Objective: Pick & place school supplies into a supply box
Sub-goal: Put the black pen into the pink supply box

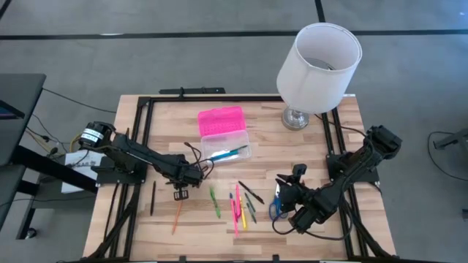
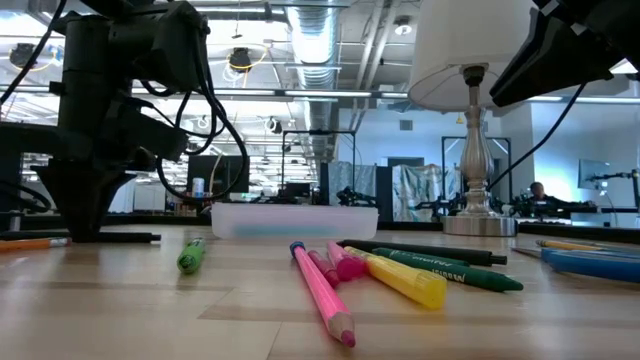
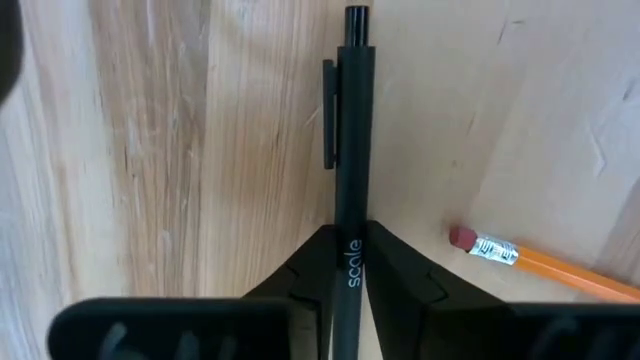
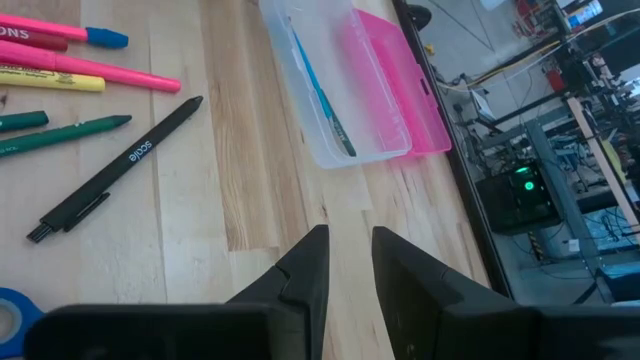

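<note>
Pink pencil point(image 2: 322, 293) and yellow marker point(image 2: 402, 279) lie foremost at table height, where the supply box point(image 2: 294, 219) shows only its clear base; from overhead its pink lid point(image 1: 220, 121) lies open at mid-table. The wrist camera shows the left gripper point(image 3: 342, 272) closed on a black pen point(image 3: 350, 150) lying on the wood beside an orange pencil point(image 3: 540, 264). Right gripper point(image 4: 348, 262) hovers parted and empty near the box.

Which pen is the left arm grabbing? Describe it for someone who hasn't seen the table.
Start at the pink-lidded box mid-table, then go toward the left arm and the near edge. There the left gripper is closing on a matte black pen with a clip. Its neighbour, an orange pencil with a pink eraser, lies untouched beside it.
</note>
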Action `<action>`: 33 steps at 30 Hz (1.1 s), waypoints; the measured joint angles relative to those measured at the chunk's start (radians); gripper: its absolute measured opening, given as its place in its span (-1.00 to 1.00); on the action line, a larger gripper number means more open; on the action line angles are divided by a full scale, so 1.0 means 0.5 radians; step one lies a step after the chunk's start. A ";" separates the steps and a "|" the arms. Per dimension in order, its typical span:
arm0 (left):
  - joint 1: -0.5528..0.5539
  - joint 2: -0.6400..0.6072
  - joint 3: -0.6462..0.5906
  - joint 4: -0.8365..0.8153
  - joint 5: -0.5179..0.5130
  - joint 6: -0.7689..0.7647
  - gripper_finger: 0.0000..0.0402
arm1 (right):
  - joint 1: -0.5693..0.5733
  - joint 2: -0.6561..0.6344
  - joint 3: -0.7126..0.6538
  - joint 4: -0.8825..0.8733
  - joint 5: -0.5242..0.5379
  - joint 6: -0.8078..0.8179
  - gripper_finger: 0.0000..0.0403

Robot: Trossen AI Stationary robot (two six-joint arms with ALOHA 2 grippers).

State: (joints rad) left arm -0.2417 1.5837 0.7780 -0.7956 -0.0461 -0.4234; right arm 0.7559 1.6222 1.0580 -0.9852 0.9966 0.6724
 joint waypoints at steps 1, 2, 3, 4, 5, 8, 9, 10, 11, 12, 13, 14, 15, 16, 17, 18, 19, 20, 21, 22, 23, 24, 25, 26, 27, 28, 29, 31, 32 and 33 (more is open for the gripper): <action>0.000 0.000 0.000 0.004 -0.002 -0.002 -0.77 | 0.000 0.000 0.000 0.000 0.000 0.000 -0.63; 0.000 0.000 0.000 0.009 -0.008 -0.008 -0.77 | 0.000 0.000 0.000 0.000 0.000 0.000 -0.63; 0.000 0.000 0.000 0.012 -0.013 -0.014 -0.77 | 0.000 0.000 0.000 0.000 0.000 0.000 -0.63; 0.000 0.000 0.001 0.015 -0.016 -0.018 -0.77 | 0.000 0.000 0.000 0.000 0.000 0.000 -0.63; 0.000 0.000 0.000 0.021 -0.018 -0.019 -0.77 | 0.000 0.000 0.000 0.000 0.000 0.000 -0.63; 0.000 0.000 0.000 0.055 -0.022 -0.021 -0.78 | 0.000 0.000 0.000 0.000 0.000 0.000 -0.63; 0.000 0.000 0.000 0.066 -0.023 -0.022 -0.78 | -0.001 0.000 0.000 0.000 0.000 0.000 -0.63; 0.000 0.000 0.000 0.074 -0.024 -0.027 -0.78 | 0.000 0.000 0.000 0.000 0.000 0.000 -0.63; 0.000 0.000 -0.001 0.081 -0.026 -0.038 -0.78 | 0.000 0.000 0.000 0.000 0.000 0.000 -0.63; 0.000 0.000 -0.001 0.086 -0.028 -0.054 -0.78 | 0.000 0.000 0.000 0.000 0.000 0.000 -0.63; 0.000 0.000 -0.001 0.090 -0.030 -0.068 -0.78 | 0.000 0.000 0.000 0.000 0.000 0.000 -0.63; 0.000 0.000 -0.002 0.095 -0.030 -0.078 -0.78 | 0.000 0.000 0.000 0.000 0.000 0.000 -0.63; 0.000 0.000 -0.002 0.099 -0.031 -0.082 -0.78 | 0.000 0.000 0.000 0.000 0.000 0.000 -0.63; 0.000 0.000 -0.002 0.104 -0.032 -0.083 -0.78 | 0.000 0.000 0.000 0.000 0.000 0.000 -0.63; 0.000 0.000 -0.003 0.109 -0.034 -0.083 -0.78 | 0.000 0.000 0.000 0.000 0.000 0.000 -0.63; 0.000 0.000 -0.003 0.112 -0.036 -0.084 -0.78 | 0.000 0.000 0.000 0.000 0.000 0.000 -0.63; 0.000 0.000 -0.003 0.114 -0.037 -0.084 -0.78 | 0.000 0.000 0.000 0.000 0.000 0.000 -0.63; 0.001 0.000 -0.003 0.116 -0.037 -0.080 -0.78 | 0.000 0.000 0.000 0.000 0.000 0.000 -0.63; 0.001 0.001 -0.003 0.118 -0.037 -0.059 -0.78 | 0.000 0.000 0.000 0.000 0.000 0.000 -0.63; 0.001 0.001 -0.003 0.121 -0.038 -0.026 -0.78 | 0.000 0.000 0.000 0.000 0.000 0.000 -0.63; 0.001 0.001 -0.003 0.123 -0.039 0.002 -0.78 | 0.000 0.000 0.000 0.000 0.000 0.000 -0.63; 0.001 0.001 -0.003 0.124 -0.039 0.014 -0.78 | 0.000 0.000 0.000 0.000 0.000 0.000 -0.63; 0.001 0.001 -0.003 0.124 -0.039 0.015 -0.78 | 0.000 0.000 0.000 0.001 0.000 0.000 -0.63; 0.001 0.001 -0.003 0.123 -0.039 0.018 -0.78 | 0.000 0.000 0.000 0.000 0.000 0.000 -0.63; 0.001 0.001 -0.003 0.122 -0.039 0.019 -0.78 | 0.000 0.000 0.000 0.000 0.000 0.000 -0.63; 0.002 0.001 -0.003 0.122 -0.043 0.020 -0.78 | 0.000 0.000 0.000 0.000 0.000 0.000 -0.63; 0.002 0.001 -0.003 0.121 -0.049 0.020 -0.78 | 0.000 0.000 0.000 0.000 0.000 0.000 -0.63; 0.002 0.001 -0.002 0.116 -0.060 0.022 -0.78 | 0.000 0.000 0.000 0.000 0.000 0.000 -0.63; 0.002 0.001 -0.002 0.114 -0.060 0.022 -0.78 | -0.001 0.000 0.000 0.000 0.000 0.000 -0.63; 0.002 0.001 -0.001 0.111 -0.061 0.022 -0.78 | 0.000 0.000 0.000 0.000 0.000 -0.001 -0.63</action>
State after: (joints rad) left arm -0.2405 1.5841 0.7777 -0.7400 -0.0766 -0.4126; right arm 0.7559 1.6222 1.0580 -0.9852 0.9966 0.6720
